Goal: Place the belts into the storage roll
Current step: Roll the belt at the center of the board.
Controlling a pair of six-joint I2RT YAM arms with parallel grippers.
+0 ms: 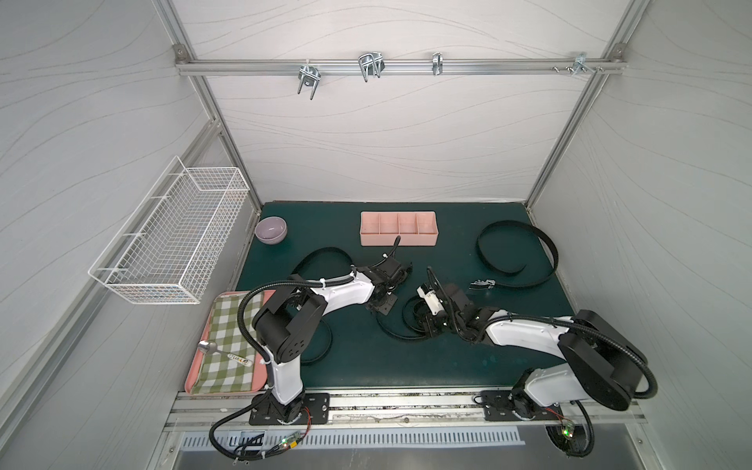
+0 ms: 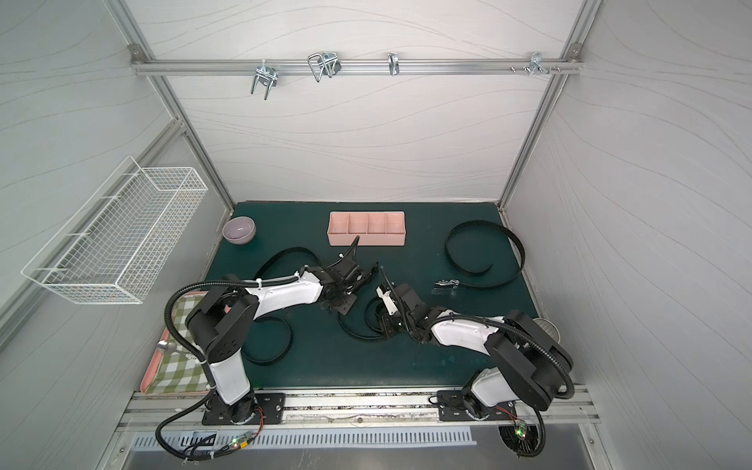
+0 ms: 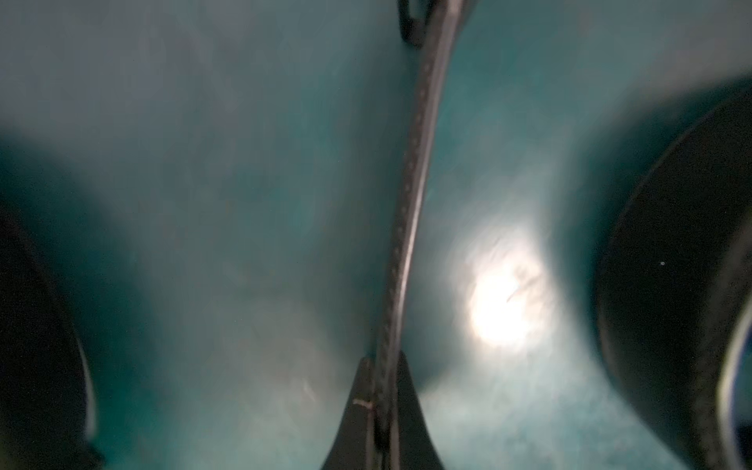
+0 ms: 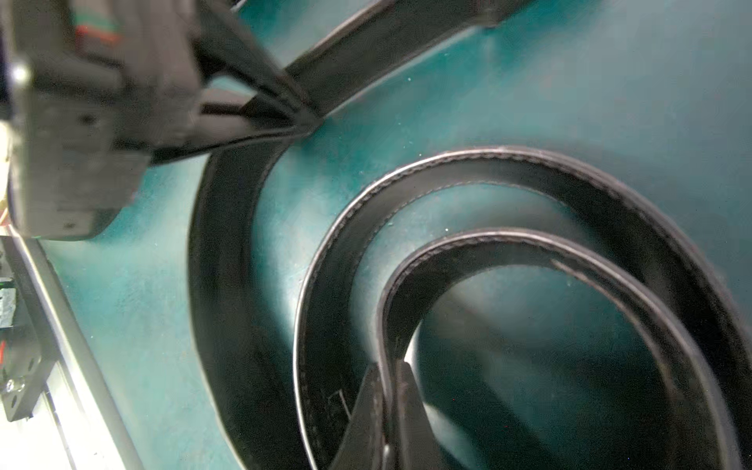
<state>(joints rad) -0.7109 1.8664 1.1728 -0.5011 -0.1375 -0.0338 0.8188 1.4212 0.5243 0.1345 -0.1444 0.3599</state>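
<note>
Left wrist view, badly blurred, shows the left gripper (image 3: pixel 384 366) pressed together on the middle belt (image 3: pixel 411 183), whose strap is seen edge-on and runs away from the tips just over the dark green counter (image 3: pixel 203 203). From the right wrist the same belt is a loose coil standing on edge on the counter. The right gripper (image 4: pixel 388 368) pinches its innermost turn, while the outer turn leads off to the left gripper, which clamps it low, close to the surface. In both top views this coil sits mid-counter between the two wrists. The storage roll (image 1: pixel 423 241), pale pink with four compartments, lies across the far middle of the counter, apart from the coil. The right belt (image 1: pixel 481 248) lies as an open spiral at the far right, its metal buckle (image 1: pixel 482 283) pointing toward the centre. The left belt (image 1: pixel 327 250) curves near the lilac bowl (image 1: pixel 270 230) and appears to carry on under the left arm (image 1: pixel 346 293), though the arm hides the join. All three belts lie on the counter, outside the roll.
</note>
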